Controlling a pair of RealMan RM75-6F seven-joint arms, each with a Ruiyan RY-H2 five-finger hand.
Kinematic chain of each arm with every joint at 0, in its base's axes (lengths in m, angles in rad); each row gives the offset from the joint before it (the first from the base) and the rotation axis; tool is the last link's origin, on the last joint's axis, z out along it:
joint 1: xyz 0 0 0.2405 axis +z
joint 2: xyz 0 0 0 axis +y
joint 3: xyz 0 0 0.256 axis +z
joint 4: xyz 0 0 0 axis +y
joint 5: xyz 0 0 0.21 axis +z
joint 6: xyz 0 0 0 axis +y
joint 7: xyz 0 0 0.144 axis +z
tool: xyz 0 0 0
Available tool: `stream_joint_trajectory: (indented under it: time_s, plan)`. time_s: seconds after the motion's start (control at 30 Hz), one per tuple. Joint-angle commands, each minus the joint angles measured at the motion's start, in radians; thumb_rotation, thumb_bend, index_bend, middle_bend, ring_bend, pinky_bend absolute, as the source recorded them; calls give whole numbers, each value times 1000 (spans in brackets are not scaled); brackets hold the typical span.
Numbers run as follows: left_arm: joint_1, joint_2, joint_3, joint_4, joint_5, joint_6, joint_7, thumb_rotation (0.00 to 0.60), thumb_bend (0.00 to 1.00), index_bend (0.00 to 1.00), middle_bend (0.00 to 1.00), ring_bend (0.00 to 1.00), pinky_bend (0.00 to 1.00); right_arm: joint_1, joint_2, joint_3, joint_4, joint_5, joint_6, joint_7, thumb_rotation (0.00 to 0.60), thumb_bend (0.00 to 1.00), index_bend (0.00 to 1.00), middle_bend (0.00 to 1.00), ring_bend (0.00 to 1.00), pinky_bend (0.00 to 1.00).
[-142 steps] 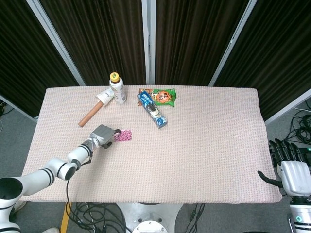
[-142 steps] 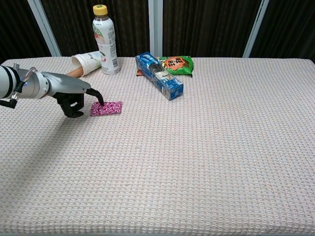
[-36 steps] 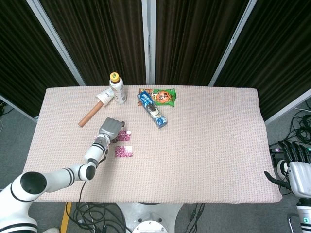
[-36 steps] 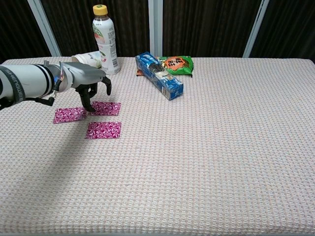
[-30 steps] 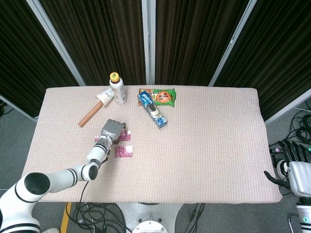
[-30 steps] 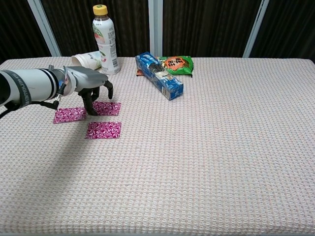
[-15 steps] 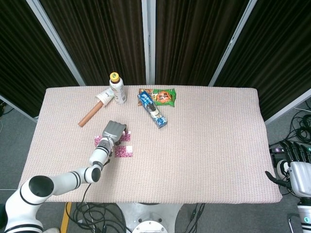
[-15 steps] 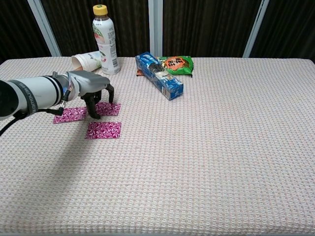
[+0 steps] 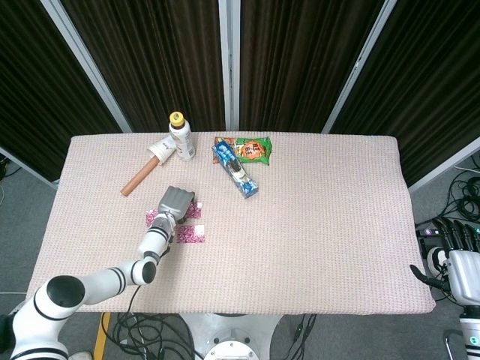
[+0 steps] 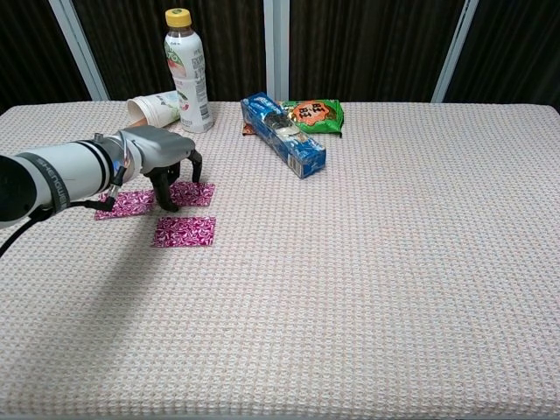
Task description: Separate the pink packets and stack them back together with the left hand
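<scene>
Separation complete, restack pending: left hand (image 10: 164,156) fingertips down on far pink packet (image 10: 194,194), gripping nothing; slide onto near packet (image 10: 184,232).

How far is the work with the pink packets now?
Separating looks done: three pink packets lie apart on the table. In hand: the left hand has fingertips down at the far packet. Left: stacking them back together; none lies on another yet.
</scene>
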Motion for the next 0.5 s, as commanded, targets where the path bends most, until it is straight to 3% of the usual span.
stream_joint_trajectory:
  time_s: [0.03, 0.2, 0.5]
  plan:
    - [4, 1, -7, -3, 5, 8, 5, 600, 263, 465, 904, 872, 906, 0, 1, 0, -1, -1, 1, 0, 440, 89, 94, 57, 0, 0]
    - [11, 30, -28, -64, -7, 44, 31, 600, 263, 465, 903, 872, 906, -1, 2, 1, 0, -1, 3, 3, 433, 90, 94, 57, 0, 0]
    - [19, 123, -53, -334, -152, 198, 184, 600, 263, 460, 901, 872, 906, 1, 2, -1, 6, -12, 0, 16, 436, 91, 95, 56, 0, 0]
